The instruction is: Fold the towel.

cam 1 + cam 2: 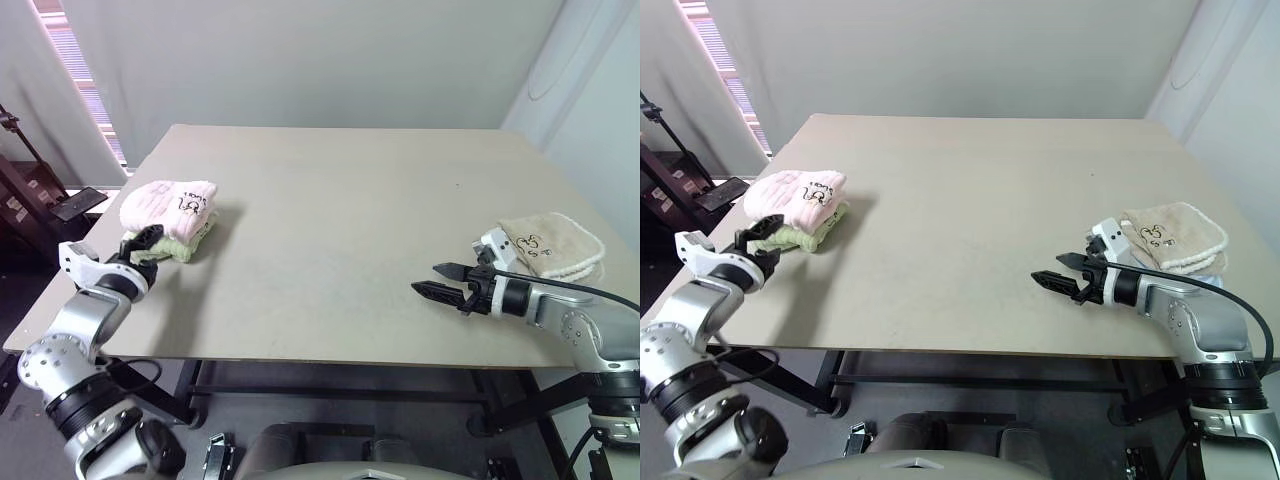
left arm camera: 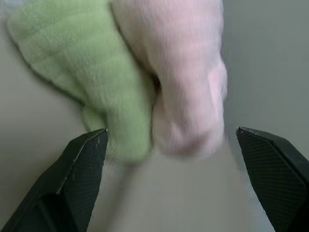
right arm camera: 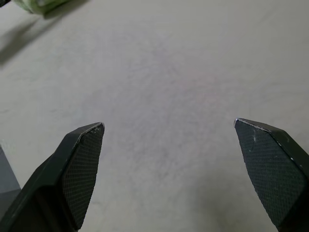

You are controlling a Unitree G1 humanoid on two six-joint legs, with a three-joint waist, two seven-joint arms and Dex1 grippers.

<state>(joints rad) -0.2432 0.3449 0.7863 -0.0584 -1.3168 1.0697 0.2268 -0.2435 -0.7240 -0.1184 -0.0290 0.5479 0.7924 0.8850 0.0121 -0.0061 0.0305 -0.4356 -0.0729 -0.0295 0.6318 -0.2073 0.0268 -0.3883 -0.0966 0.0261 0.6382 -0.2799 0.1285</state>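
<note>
The towel [image 1: 165, 200], pale pink with a small dark embroidered mark, lies folded at the table's left side on top of a light green towel [image 1: 178, 246]. My left gripper [image 1: 143, 238] is open just in front of that stack, apart from it and holding nothing. In the left wrist view the towel [image 2: 186, 72] and the green towel [image 2: 87, 63] lie side by side just beyond the open left gripper [image 2: 171, 133]. My right gripper [image 1: 428, 278] hangs open and empty over bare table at the right; in the right wrist view the right gripper [image 3: 169, 125] looks onto bare tabletop.
A folded beige towel [image 1: 555, 245] lies at the right edge of the table [image 1: 330, 190], just behind my right arm. Dark furniture [image 1: 30, 195] stands off the table's left side by a window.
</note>
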